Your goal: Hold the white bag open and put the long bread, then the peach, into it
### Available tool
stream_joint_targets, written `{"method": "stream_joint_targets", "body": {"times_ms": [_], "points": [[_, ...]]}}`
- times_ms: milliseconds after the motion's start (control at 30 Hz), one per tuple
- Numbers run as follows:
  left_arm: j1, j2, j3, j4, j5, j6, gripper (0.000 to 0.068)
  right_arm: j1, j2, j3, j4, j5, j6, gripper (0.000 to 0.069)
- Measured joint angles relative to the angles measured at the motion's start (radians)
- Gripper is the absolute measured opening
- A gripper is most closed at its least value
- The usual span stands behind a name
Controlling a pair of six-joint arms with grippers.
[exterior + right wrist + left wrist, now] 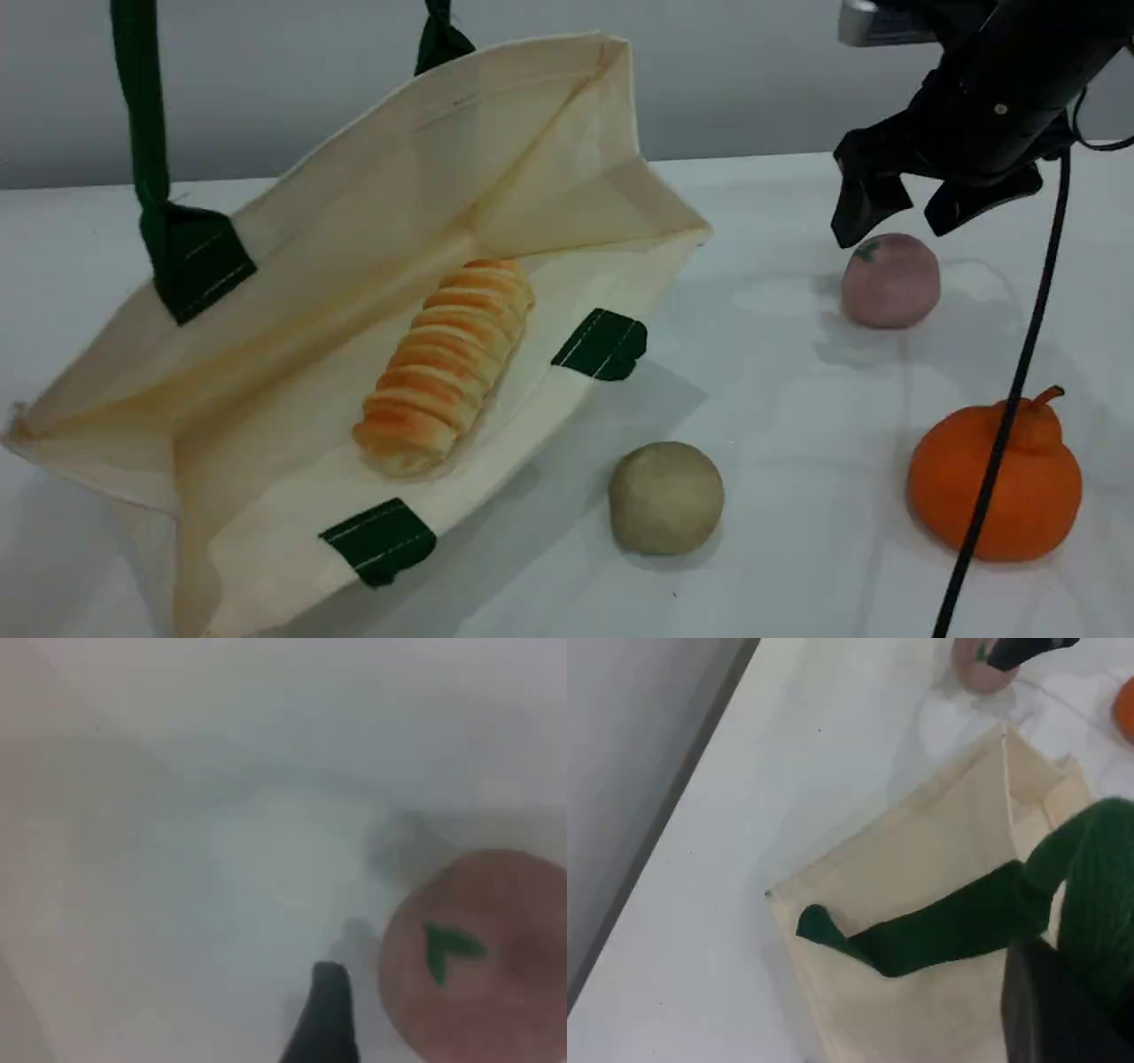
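The long bread already lies inside the white bag, lengthwise on its lower wall. Your left gripper is clenched on the green strap handle, which runs taut upward and holds the bag's mouth open. The peach sits on the table, well to the right of the bag, green mark up. Your right gripper hangs just above it, jaws spread, grasping nothing. Nearer the camera lie a beige ball and an orange fruit. A black cable crosses in front of the fruit.
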Motion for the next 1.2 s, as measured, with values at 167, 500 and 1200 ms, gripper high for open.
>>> {"method": "stream_joint_targets", "body": {"times_ms": [167,500,1200], "points": [[0.000,0.000,0.000,0.000,0.000,0.000,0.0078,0.000,0.041,-0.017,-0.001,-0.009,0.001,0.0587],[0.000,0.000,0.000,0.000,0.000,0.000,0.0078,0.000,0.079,-0.023,-0.035,-0.061,0.002,0.0583],[0.000,0.000,0.000,0.001,0.000,0.000,0.0078,0.000,0.102,-0.023,-0.108,-0.083,-0.020,0.0243]]}}
